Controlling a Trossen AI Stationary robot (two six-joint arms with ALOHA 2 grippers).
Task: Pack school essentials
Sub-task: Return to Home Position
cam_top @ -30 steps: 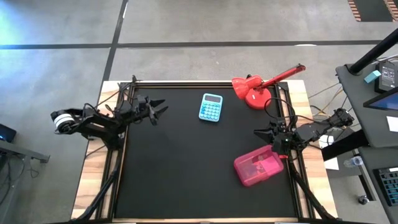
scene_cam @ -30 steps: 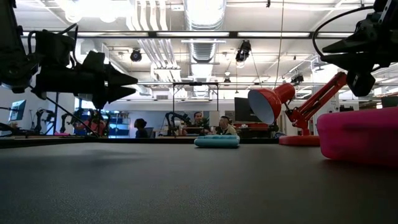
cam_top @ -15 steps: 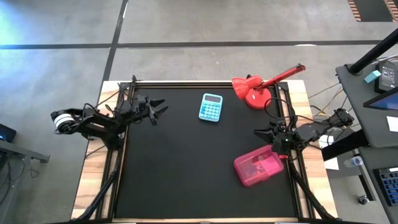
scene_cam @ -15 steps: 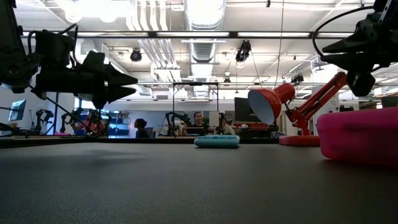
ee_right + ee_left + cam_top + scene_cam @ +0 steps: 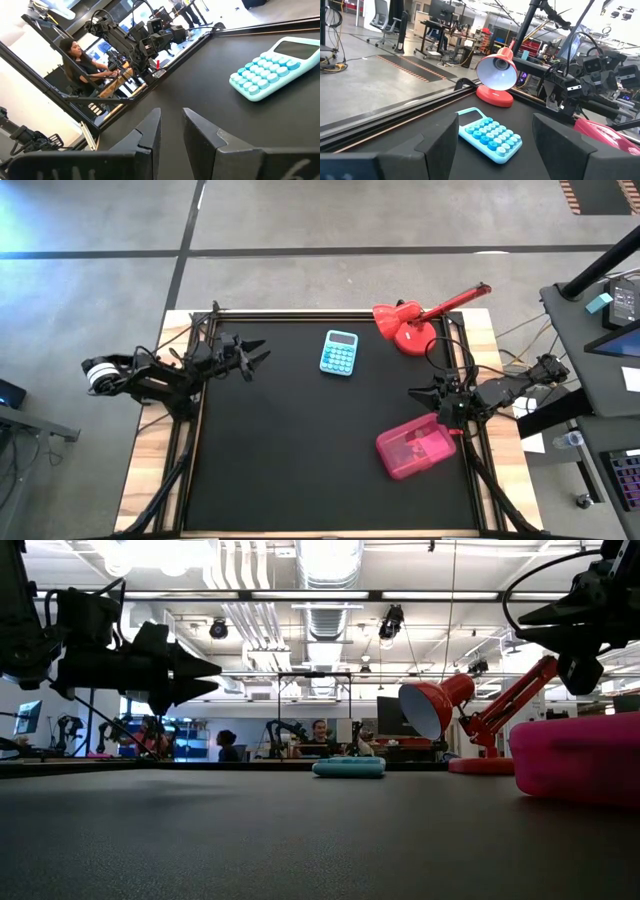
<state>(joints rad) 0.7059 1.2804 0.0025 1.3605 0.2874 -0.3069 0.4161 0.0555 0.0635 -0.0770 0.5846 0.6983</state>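
Nothing has shifted over the last second: both arms sit as they did, and the translucent pink-red plastic supply box (image 5: 447,452) lies with its lid down on the black table mat (image 5: 290,460). I judge the packing finished and the arms parked.

The right gripper (image 5: 415,394) hangs just beside the box, on the side toward the red desk lamp (image 5: 408,325), its fingers a narrow gap apart. The left gripper (image 5: 258,356) waits well apart from the box, across the mat, spread wide. The light blue calculator (image 5: 339,352) lies out beyond the box.

Only the high view sees through the lid, where pale shapes suggest the school essentials (image 5: 412,446) inside. The low view gives just an opaque side wall. The right wrist view shows a seated person (image 5: 76,59) beyond the table.
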